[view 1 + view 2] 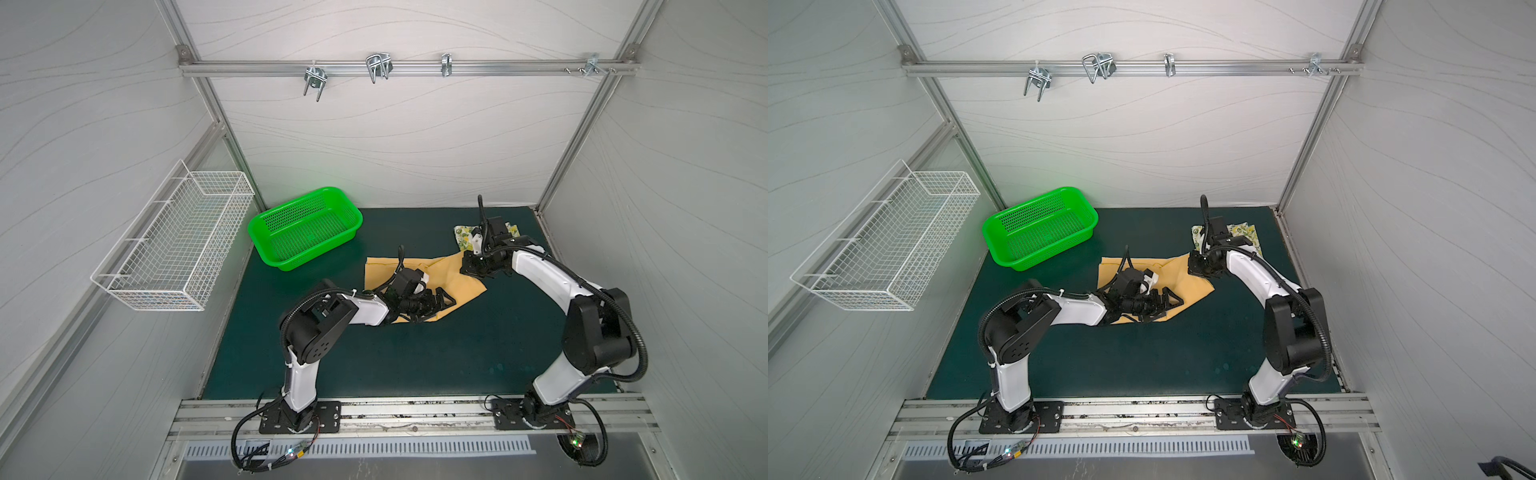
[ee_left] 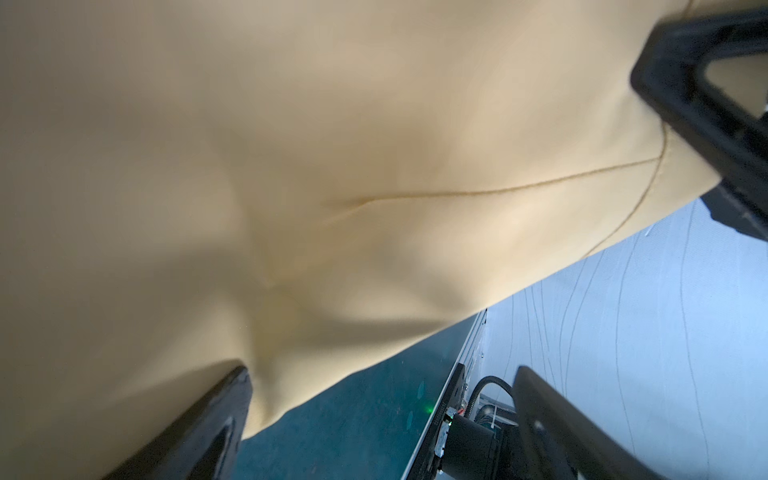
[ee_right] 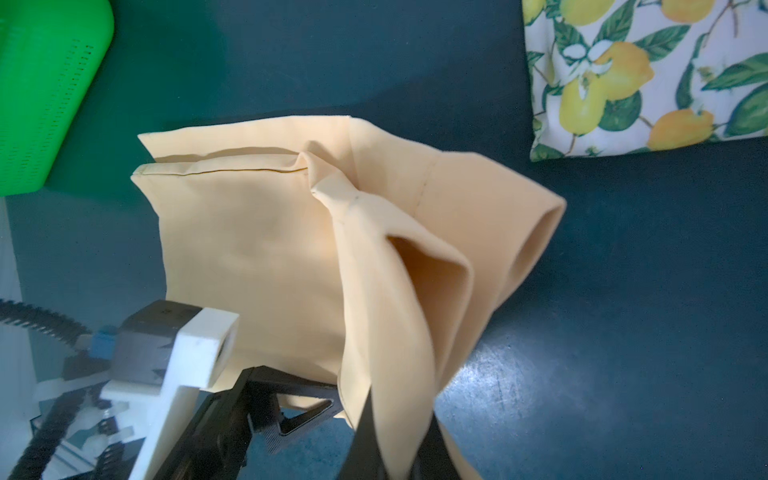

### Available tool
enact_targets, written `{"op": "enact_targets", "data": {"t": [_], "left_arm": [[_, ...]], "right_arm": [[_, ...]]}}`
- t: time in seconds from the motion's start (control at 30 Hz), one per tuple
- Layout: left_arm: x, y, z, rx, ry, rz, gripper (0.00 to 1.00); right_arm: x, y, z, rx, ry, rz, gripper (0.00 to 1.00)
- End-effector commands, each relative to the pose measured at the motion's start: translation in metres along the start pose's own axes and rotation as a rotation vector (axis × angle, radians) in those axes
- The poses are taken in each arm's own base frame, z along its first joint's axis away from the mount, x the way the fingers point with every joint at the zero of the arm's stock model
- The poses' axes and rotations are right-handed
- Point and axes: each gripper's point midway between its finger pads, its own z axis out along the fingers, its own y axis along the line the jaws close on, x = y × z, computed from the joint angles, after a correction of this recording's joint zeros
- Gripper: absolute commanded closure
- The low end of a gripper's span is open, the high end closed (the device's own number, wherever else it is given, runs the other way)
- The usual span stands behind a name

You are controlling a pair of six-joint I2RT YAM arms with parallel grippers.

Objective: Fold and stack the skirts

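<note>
The plain mustard skirt [image 1: 419, 270] [image 1: 1183, 278] lies on the green mat in the middle, partly doubled over. My left gripper [image 1: 436, 307] [image 1: 1167, 307] [image 2: 382, 374] hovers open over its near edge, jaws wide apart and empty, with mustard cloth [image 2: 332, 166] filling its wrist view. My right gripper [image 1: 471, 266] [image 1: 1198, 266] [image 3: 395, 436] is shut on a fold of the mustard skirt [image 3: 249, 249], pulling that fold up off the mat at the skirt's far right corner. The lemon-print skirt [image 1: 463, 237] [image 1: 1246, 232] [image 3: 644, 75] lies folded at the back right, partly hidden behind the right arm.
A green plastic basket [image 1: 291, 199] [image 1: 1034, 203] [image 3: 41, 83] stands on the mat at the back left. A white wire basket [image 1: 174, 241] hangs on the left wall. Metal hooks [image 1: 378, 66] sit on the rail across the back wall. Enclosure walls close in the back, left and right sides.
</note>
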Motion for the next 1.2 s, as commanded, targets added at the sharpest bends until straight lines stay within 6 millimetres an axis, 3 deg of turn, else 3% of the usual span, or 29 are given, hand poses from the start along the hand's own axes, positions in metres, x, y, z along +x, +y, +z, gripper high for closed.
{"op": "enact_targets", "data": {"t": [0.0,0.37,0.6,0.9,1.17], "left_arm": [[-0.001,-0.002,0.008,0.012,0.020,-0.005,0.01],[-0.053,-0.020,-0.036,0.006,-0.039,0.029,0.01],[-0.069,-0.015,-0.069,-0.015,-0.080,0.035,0.01],[-0.071,0.039,-0.132,-0.188,-0.161,0.020,0.01],[-0.058,0.077,-0.140,-0.268,-0.157,-0.007,0.01]], "right_arm": [[0.003,0.018,-0.006,-0.091,0.052,0.024,1.00],[-0.001,0.057,-0.033,-0.409,0.114,0.206,1.00],[-0.008,0.058,-0.038,-0.461,0.104,0.257,1.00],[-0.007,0.043,-0.031,-0.432,0.109,0.278,1.00],[-0.008,0.042,-0.027,-0.428,0.113,0.291,1.00]]}}
